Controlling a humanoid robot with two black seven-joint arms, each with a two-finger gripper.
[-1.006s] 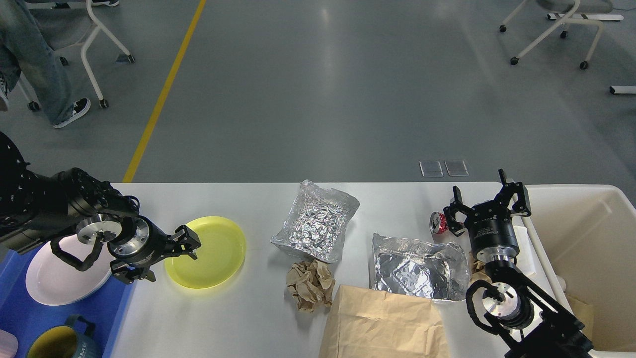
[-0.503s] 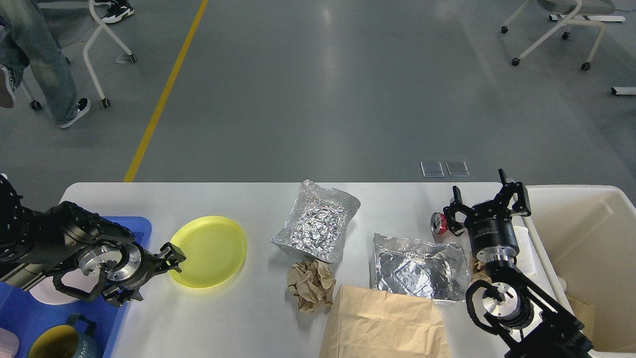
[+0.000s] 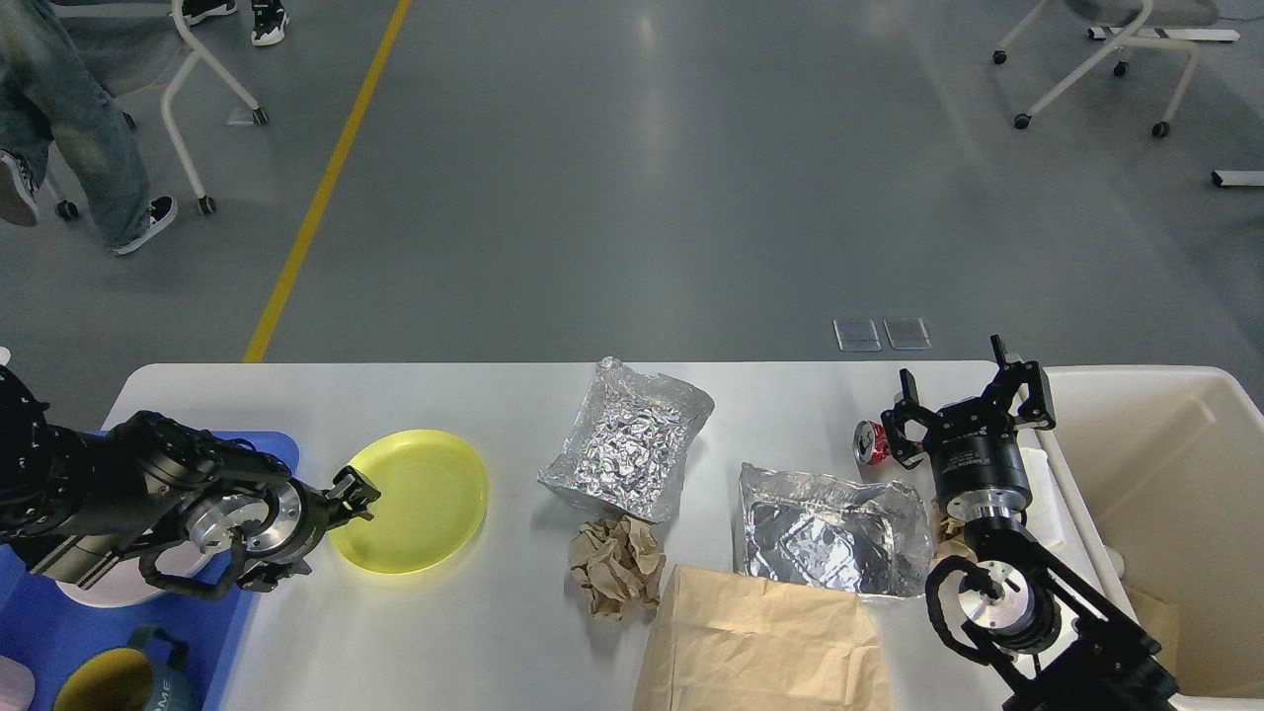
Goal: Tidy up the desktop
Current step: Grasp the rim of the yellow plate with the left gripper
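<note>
At the far left, the blue tray held a white plate and a mug with a yellow inside, and more of the tray's far rim showed than a second earlier, when the left arm covered it. The left gripper had drawn back toward the left over that second and sat lower, at the near-left rim of the yellow plate; one finger overlapped the rim, the other lay nearer the tray. The fingers stood wide apart and did not pinch the rim. The plate itself had not shifted.

The desktop stretched across the lower half of the view, its far-left rounded corner now uncovered. Going right, an open foil container lay near the far edge, a crumpled brown paper ball just in front of it, a brown paper bag at the near edge, and a flattened foil tray partly resting on the bag.

The right gripper hung unmoved with its fingers spread wide, empty, beside a red can lying on its side. The cream bin stood at the far right.
</note>
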